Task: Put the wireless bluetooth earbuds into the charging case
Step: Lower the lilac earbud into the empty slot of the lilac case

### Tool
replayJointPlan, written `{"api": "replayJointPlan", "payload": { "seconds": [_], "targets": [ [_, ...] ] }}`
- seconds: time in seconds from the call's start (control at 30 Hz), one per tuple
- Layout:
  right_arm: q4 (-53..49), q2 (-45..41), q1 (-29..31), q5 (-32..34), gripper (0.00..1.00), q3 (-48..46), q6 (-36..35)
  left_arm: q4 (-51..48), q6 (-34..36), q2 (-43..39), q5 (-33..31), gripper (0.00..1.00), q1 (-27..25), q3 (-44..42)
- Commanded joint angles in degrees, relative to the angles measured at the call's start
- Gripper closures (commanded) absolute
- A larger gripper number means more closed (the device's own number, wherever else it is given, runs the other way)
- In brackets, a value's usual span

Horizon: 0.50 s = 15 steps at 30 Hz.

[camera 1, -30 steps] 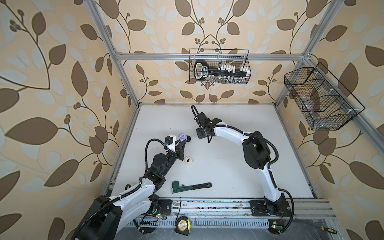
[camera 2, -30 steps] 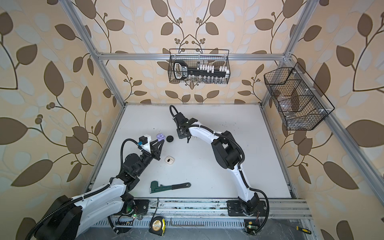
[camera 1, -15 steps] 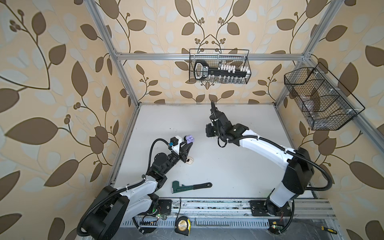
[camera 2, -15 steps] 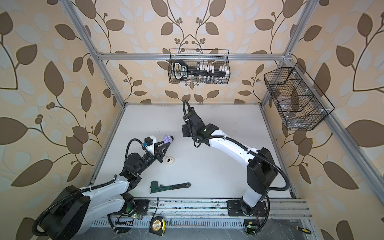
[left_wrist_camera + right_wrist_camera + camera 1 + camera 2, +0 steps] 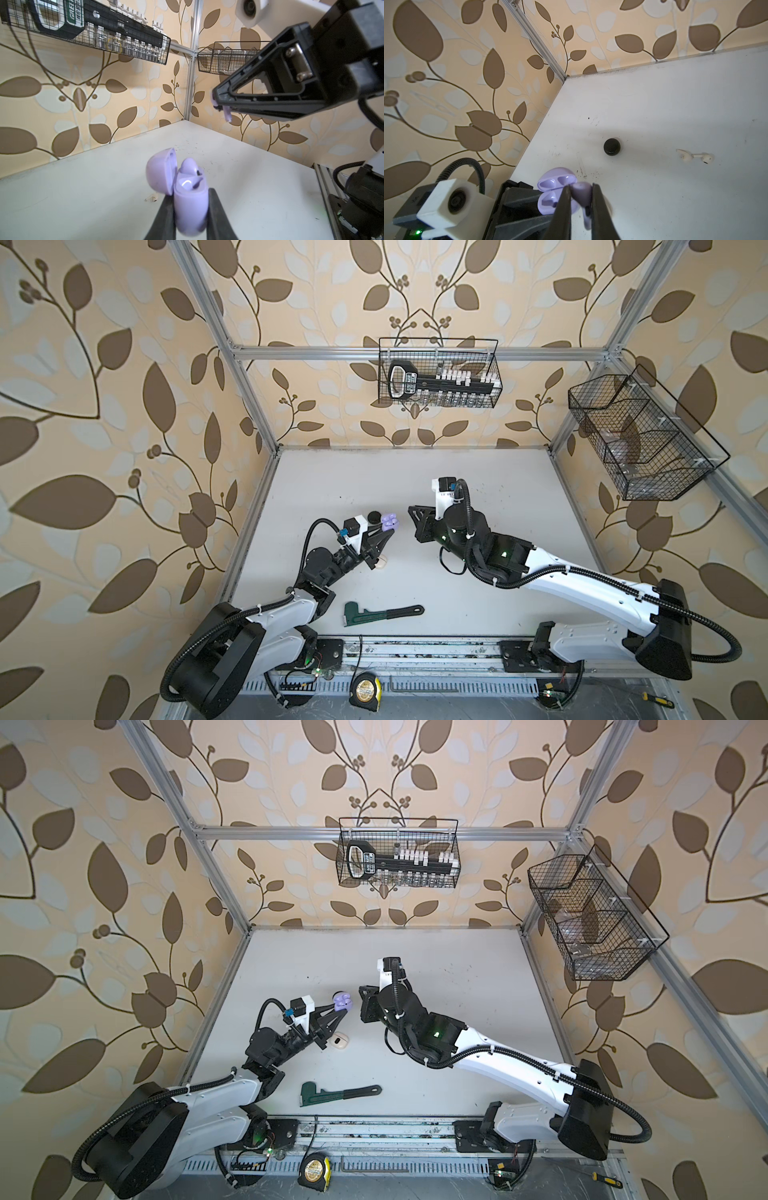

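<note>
Black round case [image 5: 612,147] and white earbuds [image 5: 685,157] lie beyond lilac case [image 5: 547,202].

1. My left gripper [image 5: 189,199] holds the open case [image 5: 390,522] left of middle over the table [image 5: 498,472].
2. My right gripper [image 5: 580,187] holds an earbud [image 5: 582,194] just right of that case (apart from it).
3. A round case [image 5: 375,516] sits behind my left gripper; a third case [image 5: 380,563] lies under it.
4. Two earbuds [image 5: 685,156] lie on the table beside each other.
5. A wrench [image 5: 380,612] lies near the front.
</note>
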Motion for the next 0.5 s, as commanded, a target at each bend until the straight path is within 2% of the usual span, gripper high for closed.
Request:
{"api": "replayJointPlan", "payload": {
  "seconds": [0.0,0.47],
  "targets": [
    [6.0,0.7,1.8,3.3,0.88,-0.3,2.0,6.3,0.2,0.2,3.1,1.0,-0.5,-0.2],
    [9.1,7.0,4.3,3.0,0.89,2.1,1.9,5.3,0.5,-0.3,2.7,1.0,-0.5,-0.1]
  ]
}}
